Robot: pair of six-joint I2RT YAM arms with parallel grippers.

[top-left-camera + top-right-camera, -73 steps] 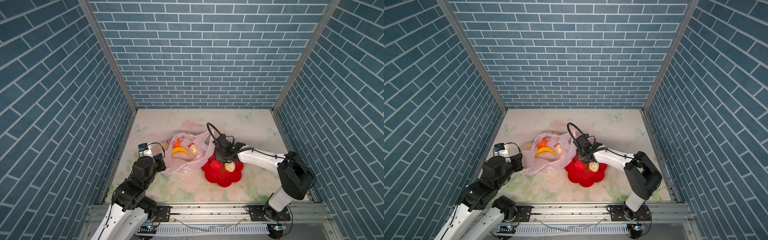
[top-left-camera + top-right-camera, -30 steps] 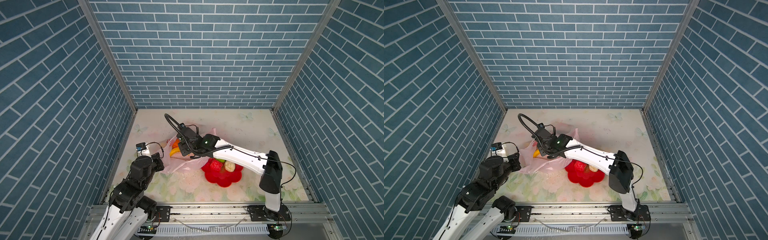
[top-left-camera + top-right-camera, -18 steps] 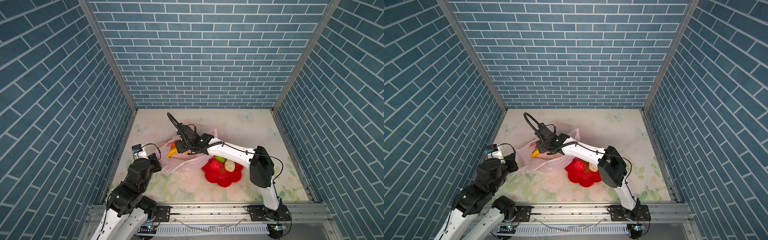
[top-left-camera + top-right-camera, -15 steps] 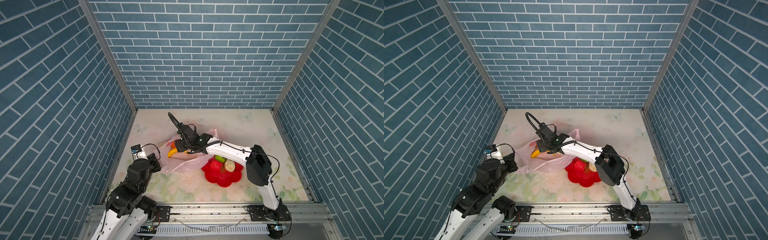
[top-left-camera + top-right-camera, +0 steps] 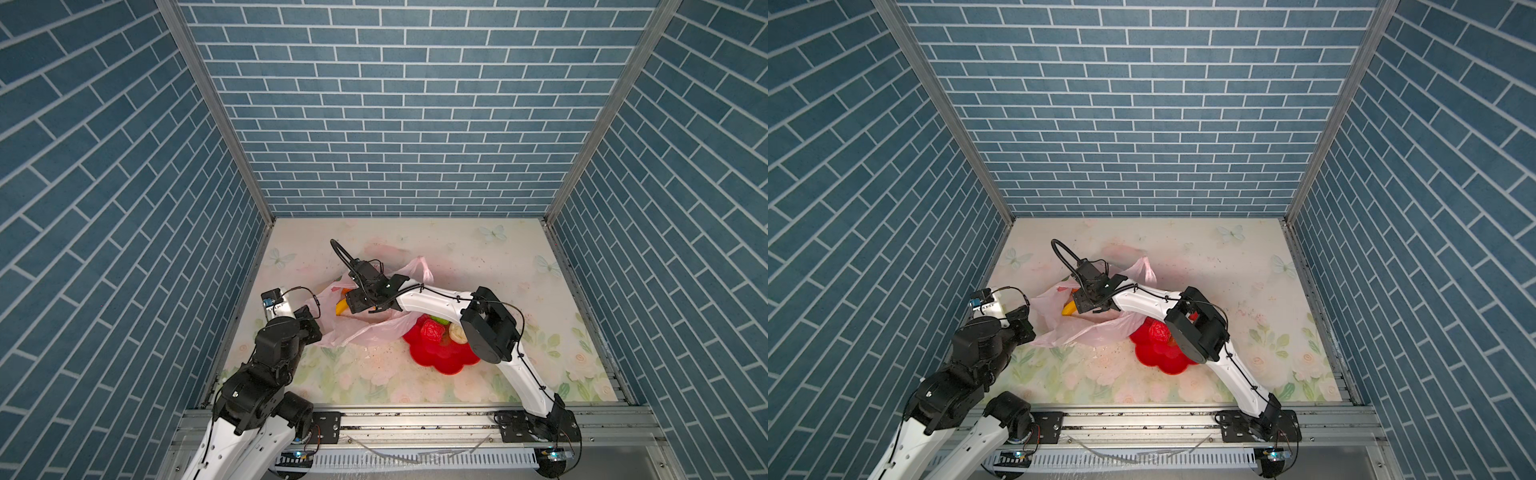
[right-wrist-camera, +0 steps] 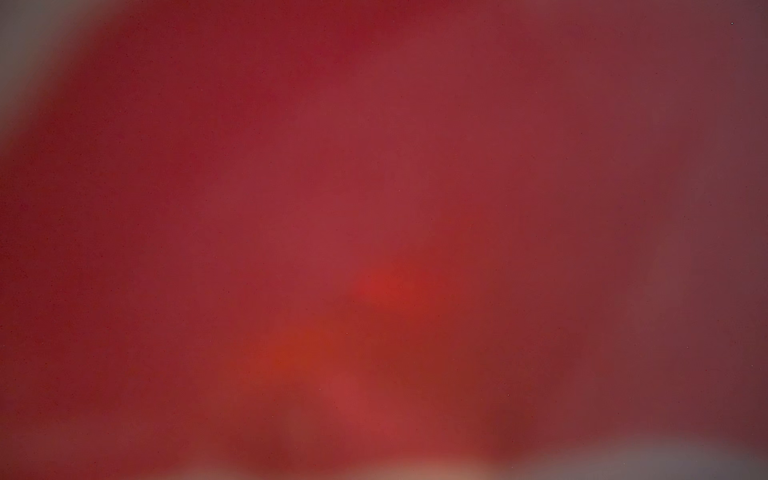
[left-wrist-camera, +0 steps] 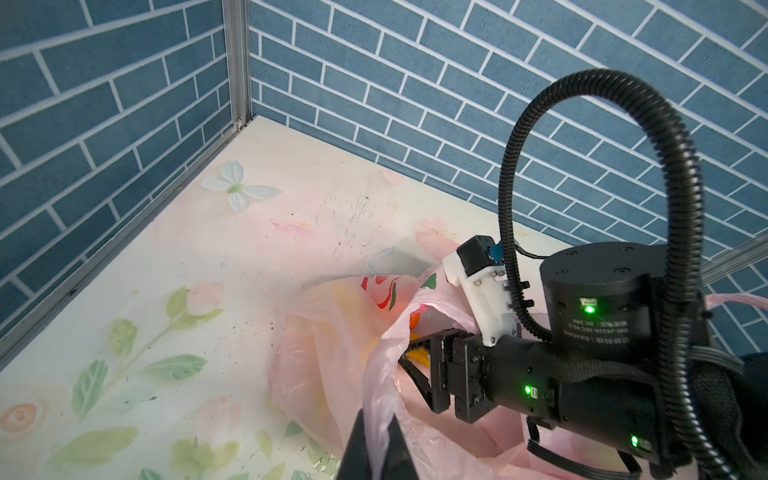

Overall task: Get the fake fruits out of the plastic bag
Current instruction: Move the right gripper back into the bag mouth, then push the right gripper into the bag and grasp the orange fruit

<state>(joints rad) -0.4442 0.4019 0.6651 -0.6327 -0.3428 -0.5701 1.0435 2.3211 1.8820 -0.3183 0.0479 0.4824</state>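
Worktop (image 5: 478,257) with floral print fills the lower middle of both top views; plastic bag (image 5: 365,332) lies crumpled left of centre, one edge over the red dish (image 5: 440,361); left gripper (image 7: 376,453) is pressed together on the bag's film; right gripper (image 7: 409,352) reaches into the bag's mouth, fingers spread, yellow banana (image 5: 340,307) at its tips; three fake fruits (image 5: 432,331), red, green and cream, rest in the dish.
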